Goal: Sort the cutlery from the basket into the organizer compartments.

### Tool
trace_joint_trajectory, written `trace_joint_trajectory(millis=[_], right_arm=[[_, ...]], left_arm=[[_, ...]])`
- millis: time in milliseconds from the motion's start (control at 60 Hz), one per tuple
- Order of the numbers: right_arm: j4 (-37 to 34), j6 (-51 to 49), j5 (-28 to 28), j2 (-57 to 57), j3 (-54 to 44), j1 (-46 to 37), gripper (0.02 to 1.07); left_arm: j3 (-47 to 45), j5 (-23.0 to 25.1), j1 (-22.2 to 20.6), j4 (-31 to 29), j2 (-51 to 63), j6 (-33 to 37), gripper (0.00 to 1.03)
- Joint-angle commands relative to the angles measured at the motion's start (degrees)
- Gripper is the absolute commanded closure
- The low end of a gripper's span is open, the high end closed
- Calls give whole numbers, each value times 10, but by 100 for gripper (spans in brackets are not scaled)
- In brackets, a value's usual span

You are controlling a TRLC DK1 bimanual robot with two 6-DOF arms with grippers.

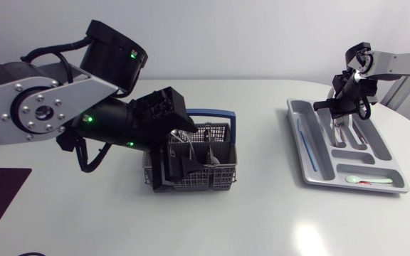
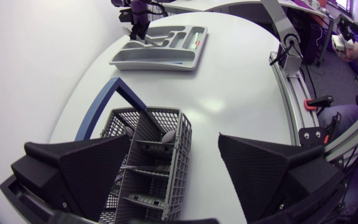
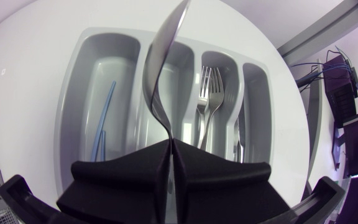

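Right tool (image 3: 171,145) clamps utensil (image 3: 157,62), utensil projecting ahead over organizer (image 3: 126,74).

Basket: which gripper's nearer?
Left. The left gripper hangs open right over the basket; the right gripper is far off, above the organizer, shut on a utensil.

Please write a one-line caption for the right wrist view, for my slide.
Right claw shut on a metal utensil above the organizer, forks in one compartment.
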Motion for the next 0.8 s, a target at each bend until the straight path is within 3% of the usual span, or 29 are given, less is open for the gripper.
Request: trace_joint_trajectory(millis=[0,517,783], right_arm=[[-18,17,27,29,32,7,100],[-193,51,121,170,250,50,98],[-199,61,157,186,249,61,97]], left_arm=[[-13,-5,-4,6,-11,8,5],[-24,-6,-1,5,-25,8,5],[-25,-6,0,5,-27,8,5]])
